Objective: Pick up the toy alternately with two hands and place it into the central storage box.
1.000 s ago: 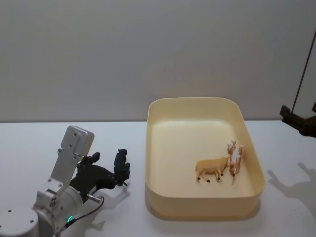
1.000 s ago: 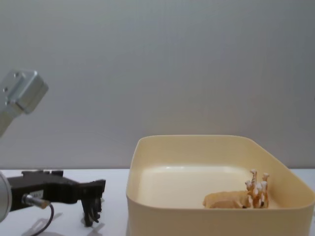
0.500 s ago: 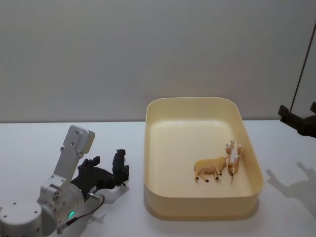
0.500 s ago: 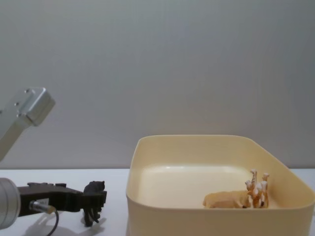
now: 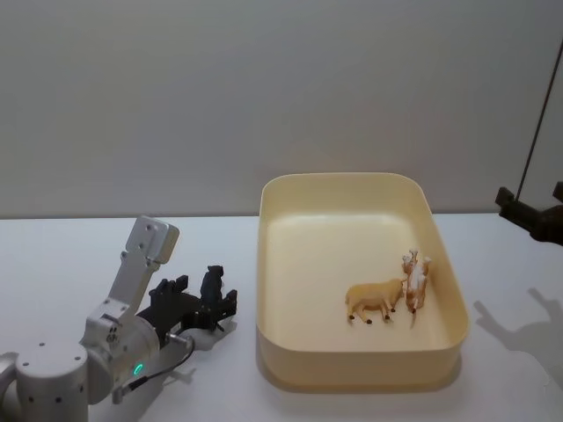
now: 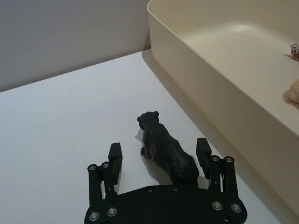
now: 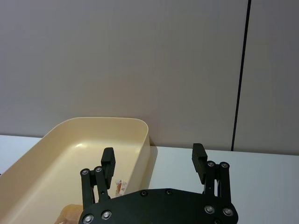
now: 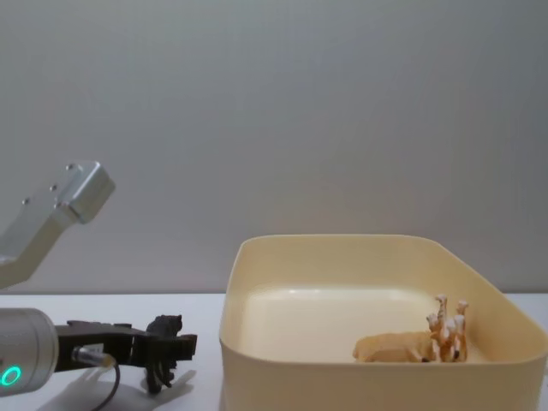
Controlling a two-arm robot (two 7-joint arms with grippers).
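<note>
toy (image 6: 166,151) is a small black animal figure, matte, bear-like build with rounded ears, standing upright on the white desk (image 5: 53,255) just left of the central storage box (image 5: 361,374), head pointing away from the left hand (image 6: 159,156)

left wrist view gives what the others don't: the fingers (image 6: 115,158) are spread wide with the toy's rear half between them, and there's a clear gap between the toy and each finger, so nothing is pinched. head view has the left hand (image 5: 214,308) low over the desk with the toy (image 5: 212,286) poking up between the fingers, but the gaps can't be read from there. chest view shows it side-on: left hand (image 8: 175,347) level and close to the desk, toy (image 8: 163,338) on its feet at the fingertips, green ring lit on the silver wrist

central storage box is cream-yellow with rounded corners and plain walls. head view looks into it: a tan animal figure (image 5: 374,299) standing on the floor toward the right wall, and an orange-and-white figure (image 5: 416,277) touching it. chest view has both low behind the near wall (image 8: 377,381)

right hand (image 5: 532,215) hangs above the desk well right of the box. right wrist view shows its fingers (image 7: 198,161) spread and holding nothing, box corner (image 7: 135,128) beyond them
</note>
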